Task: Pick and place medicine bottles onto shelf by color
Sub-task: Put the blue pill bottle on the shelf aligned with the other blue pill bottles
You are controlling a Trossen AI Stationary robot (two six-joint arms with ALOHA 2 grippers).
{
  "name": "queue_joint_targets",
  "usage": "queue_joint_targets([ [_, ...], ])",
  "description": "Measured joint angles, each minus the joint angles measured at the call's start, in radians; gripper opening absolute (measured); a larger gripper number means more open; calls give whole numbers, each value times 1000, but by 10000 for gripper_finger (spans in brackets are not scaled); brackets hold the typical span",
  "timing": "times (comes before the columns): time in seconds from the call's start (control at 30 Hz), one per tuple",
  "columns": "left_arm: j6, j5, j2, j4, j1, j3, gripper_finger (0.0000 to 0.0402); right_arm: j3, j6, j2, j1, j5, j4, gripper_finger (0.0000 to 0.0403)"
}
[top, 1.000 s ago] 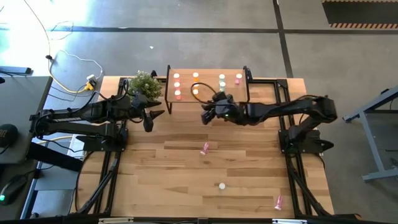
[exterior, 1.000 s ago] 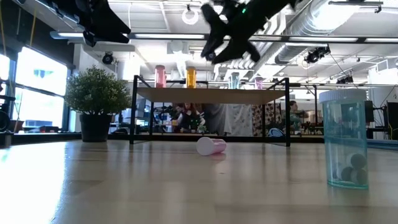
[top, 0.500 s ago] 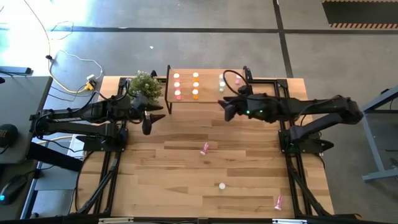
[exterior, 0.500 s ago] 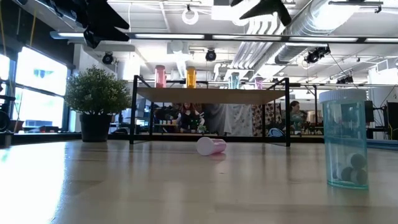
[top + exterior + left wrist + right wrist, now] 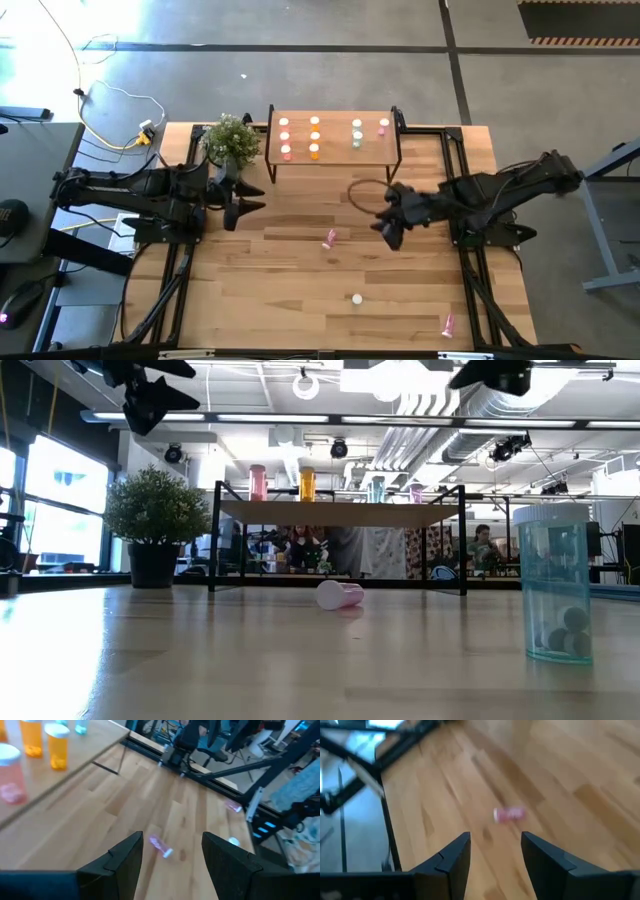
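The shelf point(image 5: 333, 153) stands at the table's far middle. It bears upright medicine bottles in rows: pink point(image 5: 285, 137), orange point(image 5: 314, 137), pale green point(image 5: 356, 133) and reddish point(image 5: 383, 126). On the table a pink bottle point(image 5: 329, 238) lies on its side, a pale-capped one point(image 5: 356, 298) stands upright, and another pink one point(image 5: 447, 323) lies at the near right. My left gripper point(image 5: 250, 199) hovers open left of the shelf's front. My right gripper point(image 5: 388, 232) hovers open, right of the lying pink bottle point(image 5: 509, 814). Both are empty.
A potted plant point(image 5: 232, 138) stands by the shelf's left end. Black frame rails point(image 5: 470, 290) run along both table sides. In the low view the upright bottle point(image 5: 555, 582) looks teal and stands close to the camera. Bare wood lies between the loose bottles.
My right gripper has drawn back from over the shelf toward the table's near right, rising out of the low view and tipping further down. My left gripper has swung a little toward the near edge and rolled. No bottle has moved.
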Motion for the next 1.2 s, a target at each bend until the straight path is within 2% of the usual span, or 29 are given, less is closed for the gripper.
queue_joint_targets([
  [0.2,-52,0,0,0,-49,0,195,0,64,0,113,2,-93,167],
  [0.47,-117,-3,0,-1,-107,0,195,0,137,3,185,-34,-163,178],
  [0.7,-157,-41,0,-1,-160,0,195,-5,237,12,279,53,-167,210],
  [0.83,-139,-74,0,-1,-187,0,195,-55,322,48,344,68,-130,212],
  [0.93,-138,-88,0,-1,-203,0,195,-93,354,86,391,106,-30,212],
  [1.2,-137,-89,0,-2,-231,0,195,-109,237,260,466,220,185,213],
])
